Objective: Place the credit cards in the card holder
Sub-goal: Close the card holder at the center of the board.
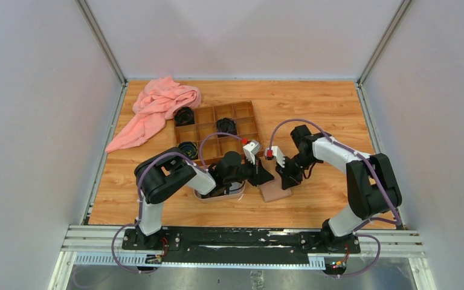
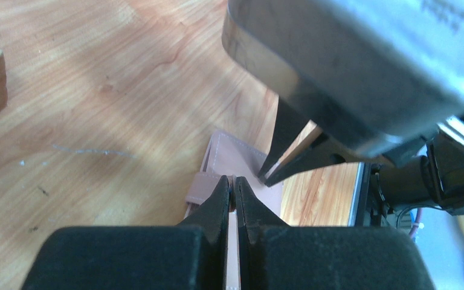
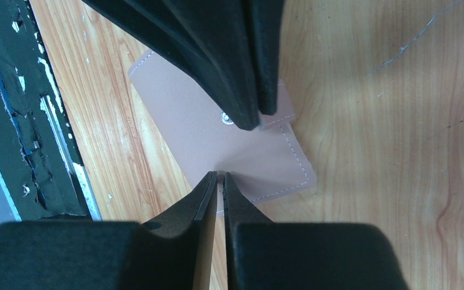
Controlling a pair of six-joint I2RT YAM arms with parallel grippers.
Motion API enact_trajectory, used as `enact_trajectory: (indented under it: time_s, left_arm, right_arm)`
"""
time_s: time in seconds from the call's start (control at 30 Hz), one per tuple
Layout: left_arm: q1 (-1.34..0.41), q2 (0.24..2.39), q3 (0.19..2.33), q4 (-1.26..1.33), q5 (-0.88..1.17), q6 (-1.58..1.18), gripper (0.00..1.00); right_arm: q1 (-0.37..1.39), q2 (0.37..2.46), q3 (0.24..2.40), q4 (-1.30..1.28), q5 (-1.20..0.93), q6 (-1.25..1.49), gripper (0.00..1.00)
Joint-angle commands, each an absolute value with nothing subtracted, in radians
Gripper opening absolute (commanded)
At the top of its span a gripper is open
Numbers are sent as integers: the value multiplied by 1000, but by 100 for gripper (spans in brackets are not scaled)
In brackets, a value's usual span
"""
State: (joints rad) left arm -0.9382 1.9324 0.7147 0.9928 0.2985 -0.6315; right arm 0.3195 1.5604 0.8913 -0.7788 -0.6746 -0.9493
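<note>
The tan-pink card holder [image 1: 276, 192] lies flat on the wood table between my two grippers. My left gripper [image 2: 234, 188] is shut on the holder's snap tab; in the right wrist view its fingertips [image 3: 251, 109] pinch right beside the snap button [image 3: 224, 117]. My right gripper [image 3: 219, 176] is shut on the near edge of the holder [image 3: 217, 145], with a thin pale sliver showing between its jaws. I cannot tell whether that sliver is a card. No credit card shows clearly in any view. In the top view my right gripper points down at the holder and my left points nearly level to the right.
An oval pink-rimmed tray [image 1: 237, 194] sits under my left arm. A brown compartment box [image 1: 217, 130] with black coils [image 1: 226, 125] stands behind it. A pink cloth [image 1: 157, 109] lies at the back left. The table's black front rail [image 3: 36, 121] is close to the holder.
</note>
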Motion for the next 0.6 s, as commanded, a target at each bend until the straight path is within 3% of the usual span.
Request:
enact_trajectory:
  time_s: [0.0,0.57]
  left_arm:
    - [-948,1885,680,1022,338,-641,0]
    - [-989,1918,709,900,302,-615,0]
  right_arm:
    - [330,1603,894,-755,-593,-943,12]
    - [356,1692,956,-784,-543,-854,11]
